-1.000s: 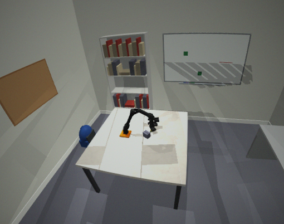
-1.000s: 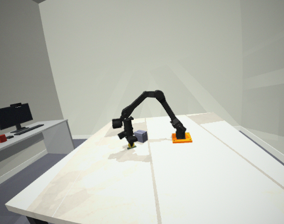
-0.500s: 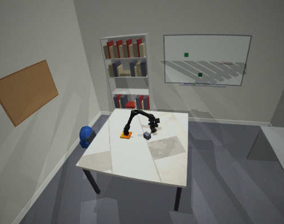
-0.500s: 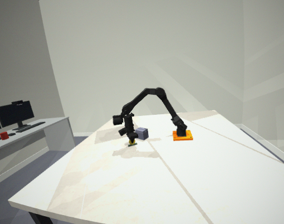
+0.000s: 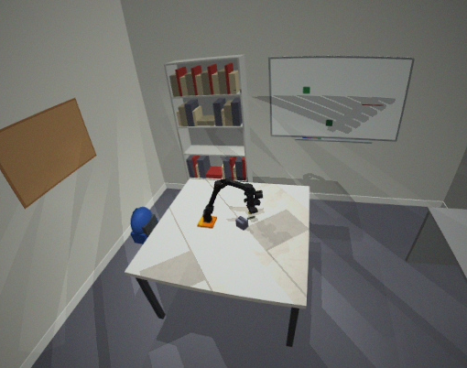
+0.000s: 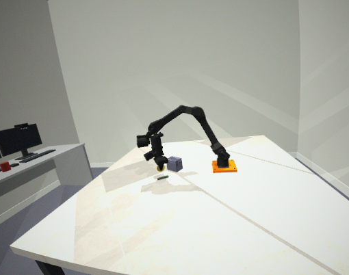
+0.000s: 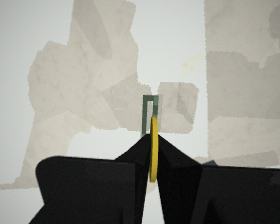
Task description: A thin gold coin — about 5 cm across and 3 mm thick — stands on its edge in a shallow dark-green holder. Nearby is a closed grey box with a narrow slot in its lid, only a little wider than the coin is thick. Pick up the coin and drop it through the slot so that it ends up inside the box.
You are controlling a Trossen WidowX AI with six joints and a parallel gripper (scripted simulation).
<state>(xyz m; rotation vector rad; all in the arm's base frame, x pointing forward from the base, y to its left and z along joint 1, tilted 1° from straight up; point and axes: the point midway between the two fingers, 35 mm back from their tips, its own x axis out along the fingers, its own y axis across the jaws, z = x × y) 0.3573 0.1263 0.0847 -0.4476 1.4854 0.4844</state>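
While clamped on edge between black fingers, the thin gold coin (image 7: 154,149) hangs clear of its holder.
Item one: black parallel-jaw gripper (image 7: 153,165), fingers pressed together on the coin's two flat faces, coin held upright and edge-on to the wrist view, yellow rim showing in the exterior view (image 6: 160,167) just below the fingertips. Item two: shallow dark-green holder (image 7: 149,114), lying on the white table top (image 6: 230,219) below and slightly ahead of the coin, apart from it; seen in the exterior view (image 6: 161,177) as a small flat strip under the gripper (image 6: 160,163). Item three: closed grey box (image 6: 174,163), standing on the table just beside the gripper, between it and the orange base plate (image 6: 224,166) of the arm; lid slot not discernible at this size.
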